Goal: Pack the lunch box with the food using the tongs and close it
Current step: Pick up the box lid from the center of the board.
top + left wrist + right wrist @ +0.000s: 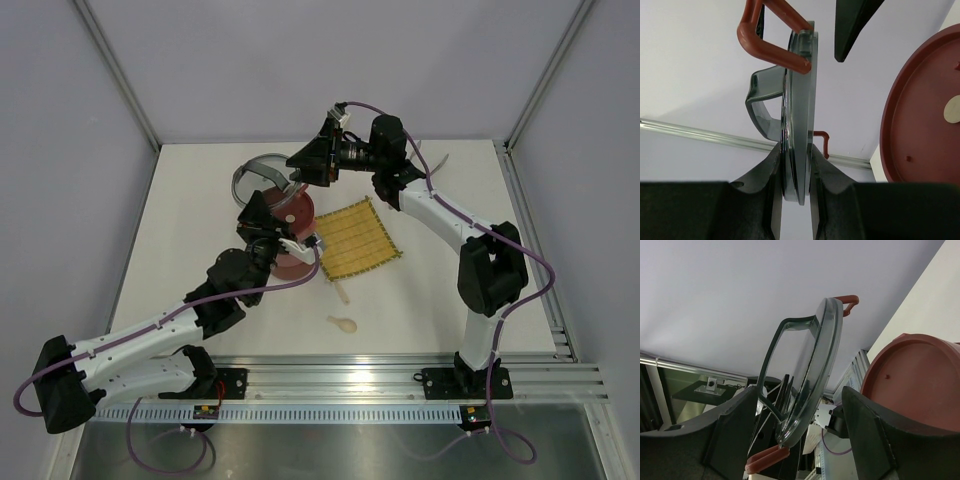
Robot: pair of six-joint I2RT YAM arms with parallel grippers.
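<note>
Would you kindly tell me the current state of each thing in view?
Lid: lifted, held on edge.
Left gripper: shut on the lid's rim.
Right gripper: open, one jaw on either side of the lid.
Lunch box: red disc on top, grey lid not yet on.
Mat: spread flat.
Spoon: lying loose near the mat.
</note>
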